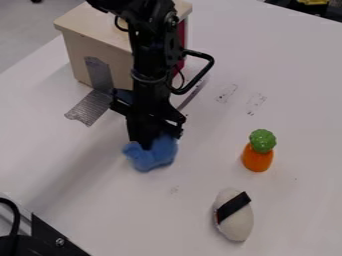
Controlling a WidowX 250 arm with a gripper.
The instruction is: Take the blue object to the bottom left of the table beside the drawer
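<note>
The black gripper (152,137) hangs down left of the view's middle, directly over the blue object (152,155). Its lower end overlaps the top of this soft, lumpy piece, hiding that part. Whether the blue object is held or only touched, and whether it rests on the table, I cannot tell. Behind the arm, at the upper left, stands the drawer (100,50), a pale wooden box with a red side, partly covered by the arm. The white table (207,120) spreads out below and around them.
An orange carrot-like toy with a green top (258,152) stands at the right. Nearer the front lies a white toy with a black band (235,220). Grey tape (93,105) runs from the box onto the table. Black hardware (50,240) occupies the lower left corner.
</note>
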